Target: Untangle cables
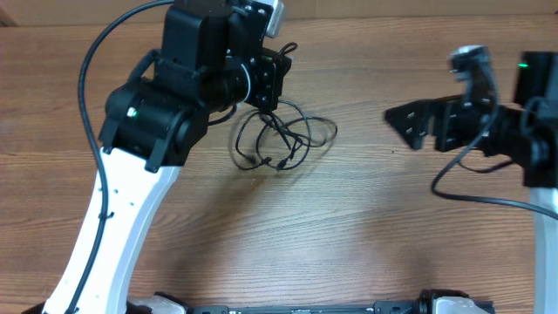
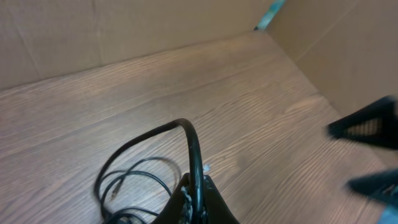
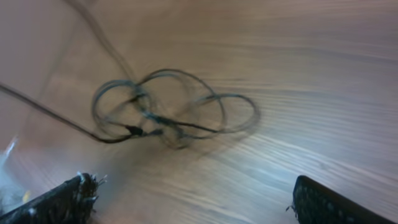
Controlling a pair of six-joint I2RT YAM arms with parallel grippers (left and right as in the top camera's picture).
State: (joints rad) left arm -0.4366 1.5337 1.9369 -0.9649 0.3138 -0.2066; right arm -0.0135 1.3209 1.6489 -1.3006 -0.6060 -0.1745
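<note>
My left pincer is clamped tight, jaws together, pinching a strand of the cables. In the left wrist view, one cord rises out of the closed tips in a stiff arch and hangs back down. More thin loops hang just left of it.

Overhead, the tangle hangs in the air a bit left of centre, partly under my left pincer and spreading toward the near edge. It is several overlapping loops, with small plug ends at the lower side of the bunch.

My right pincer is spread wide, with nothing between the fingers and no hold on anything. It sits off to the right, well apart from the tangle, pointing at it. The right wrist view is blurred. The loops show ahead of the open fingers, hanging above the wood, untouched on that side.
</note>
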